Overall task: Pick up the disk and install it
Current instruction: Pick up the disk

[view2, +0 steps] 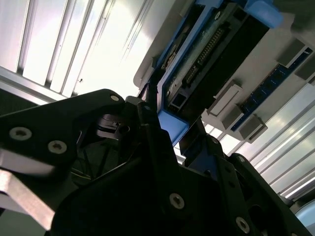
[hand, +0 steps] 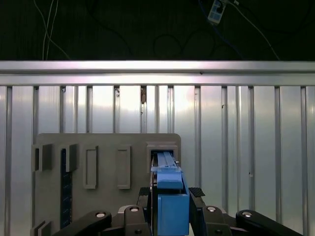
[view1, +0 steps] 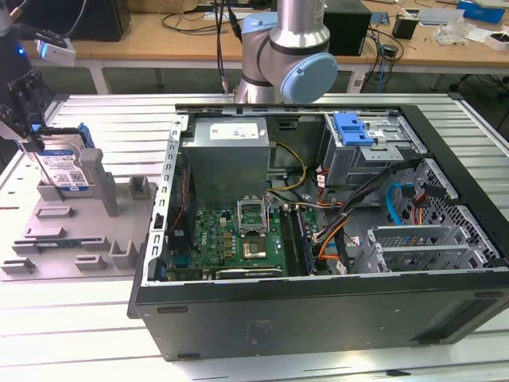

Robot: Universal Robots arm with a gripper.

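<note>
The disk [view1: 65, 169] is pinched between the jaws of the gripper [hand: 171, 204], which press both sides of its blue carrier. It stands on edge in the grey rack [view1: 79, 243], probably to offer that edge, beside the open computer case [view1: 318, 306].

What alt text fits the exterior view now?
The gripper is at the disk, which stands upright in a grey fixture at the exterior view's left. An open computer case lies beside it on the ribbed metal table.

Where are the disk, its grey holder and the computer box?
the disk [view1: 65, 169], exterior view, on its white-and-blue label.
the grey holder [view1: 79, 229], exterior view, on its flat base.
the computer box [view1: 318, 306], exterior view, on its black near wall.
</note>
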